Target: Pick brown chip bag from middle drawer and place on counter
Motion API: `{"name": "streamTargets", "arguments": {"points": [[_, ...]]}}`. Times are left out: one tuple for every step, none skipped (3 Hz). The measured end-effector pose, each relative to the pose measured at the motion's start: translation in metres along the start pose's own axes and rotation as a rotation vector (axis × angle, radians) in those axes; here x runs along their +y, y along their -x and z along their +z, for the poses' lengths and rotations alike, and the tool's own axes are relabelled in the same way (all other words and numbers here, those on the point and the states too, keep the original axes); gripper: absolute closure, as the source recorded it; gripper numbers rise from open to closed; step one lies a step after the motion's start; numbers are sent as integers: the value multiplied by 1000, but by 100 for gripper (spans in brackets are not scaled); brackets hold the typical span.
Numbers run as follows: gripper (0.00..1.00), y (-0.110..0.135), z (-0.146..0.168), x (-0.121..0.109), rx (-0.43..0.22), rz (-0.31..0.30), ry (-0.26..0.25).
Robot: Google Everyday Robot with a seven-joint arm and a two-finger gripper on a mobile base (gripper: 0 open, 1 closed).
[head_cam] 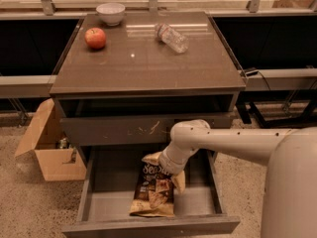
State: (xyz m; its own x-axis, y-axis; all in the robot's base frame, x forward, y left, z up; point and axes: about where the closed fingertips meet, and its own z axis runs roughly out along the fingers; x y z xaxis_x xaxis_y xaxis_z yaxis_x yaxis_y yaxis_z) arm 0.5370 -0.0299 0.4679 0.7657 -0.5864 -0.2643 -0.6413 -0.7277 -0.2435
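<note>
— Where did the brown chip bag (156, 196) lie?
— Flat on the floor of the open middle drawer (199, 202), low in the frame. My fingers (167, 171) hung spread open at its top end.
— And farther back?
— The tabletop (143, 66) carried an apple (95, 37), a tipped bottle (172, 37) and a bowl (110, 13).

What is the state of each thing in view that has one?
Wide dark-grey middle drawer: pulled open.
Scratched grey drawer front: shut.
Crinkly brown chip bag: lying flat inside it.
Clear plastic bottle: on its side on the glossy counter.
Cardboard box: flaps open.
Robot's hand: down in the drawer, over the bag's top.
</note>
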Motion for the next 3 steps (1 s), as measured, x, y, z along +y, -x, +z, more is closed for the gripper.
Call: {"name": "streamTargets", "arguments": {"points": [[0, -5, 22, -4, 10, 5, 5], [0, -9, 44, -4, 36, 18, 31], [4, -20, 72, 2, 48, 51, 75]]}}
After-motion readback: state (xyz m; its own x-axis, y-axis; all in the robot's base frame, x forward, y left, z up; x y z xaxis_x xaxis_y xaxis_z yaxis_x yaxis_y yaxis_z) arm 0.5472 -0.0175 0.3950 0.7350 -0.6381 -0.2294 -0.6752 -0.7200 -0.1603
